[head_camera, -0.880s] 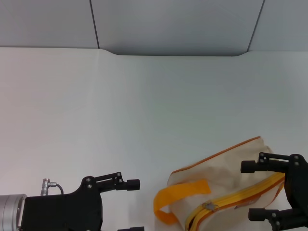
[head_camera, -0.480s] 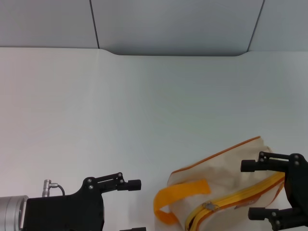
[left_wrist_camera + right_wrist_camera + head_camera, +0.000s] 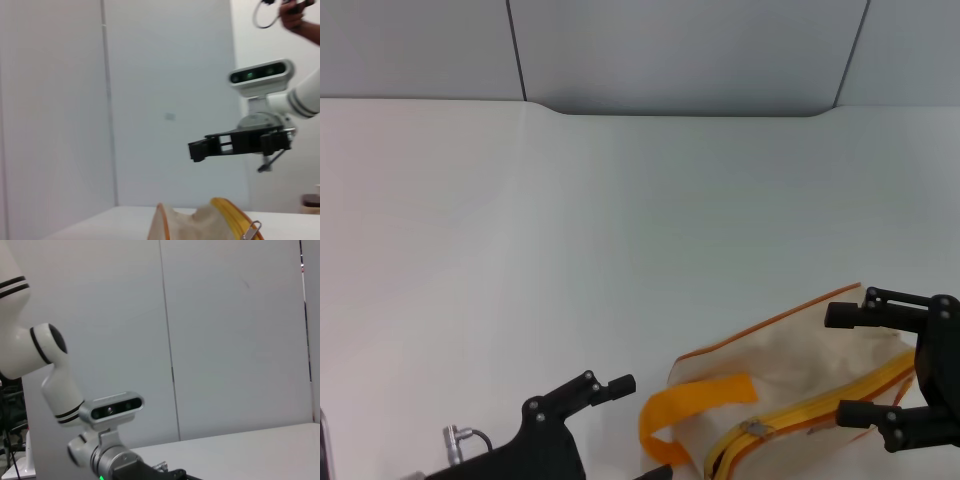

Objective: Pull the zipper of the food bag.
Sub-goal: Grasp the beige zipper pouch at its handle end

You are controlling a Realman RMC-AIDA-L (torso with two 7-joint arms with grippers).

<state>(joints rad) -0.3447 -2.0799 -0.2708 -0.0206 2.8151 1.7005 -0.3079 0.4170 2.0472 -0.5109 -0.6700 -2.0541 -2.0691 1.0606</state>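
The cream food bag (image 3: 790, 360) lies at the near right of the white table, with its orange loop handle (image 3: 695, 408) toward the left. The yellow-orange zipper (image 3: 820, 405) runs along its top edge, and a silver pull tab (image 3: 755, 428) sits near the handle end. My right gripper (image 3: 847, 363) is open, with its fingers on either side of the bag's right end above the zipper. My left gripper (image 3: 632, 430) is open just left of the handle, not touching it. The left wrist view shows the bag (image 3: 185, 225), the pull tab (image 3: 252, 231) and the right gripper (image 3: 197, 149) above them.
The white table (image 3: 620, 230) stretches far back to a grey panelled wall (image 3: 680, 50). The right wrist view shows the left arm with its wrist camera (image 3: 111, 407), the wall and part of the table. A person's hand (image 3: 295, 11) holding a cable shows far off in the left wrist view.
My left gripper has moved right, closer to the bag's handle, and the arm has dropped lower in view. My right gripper has shifted slightly away from me over the bag.
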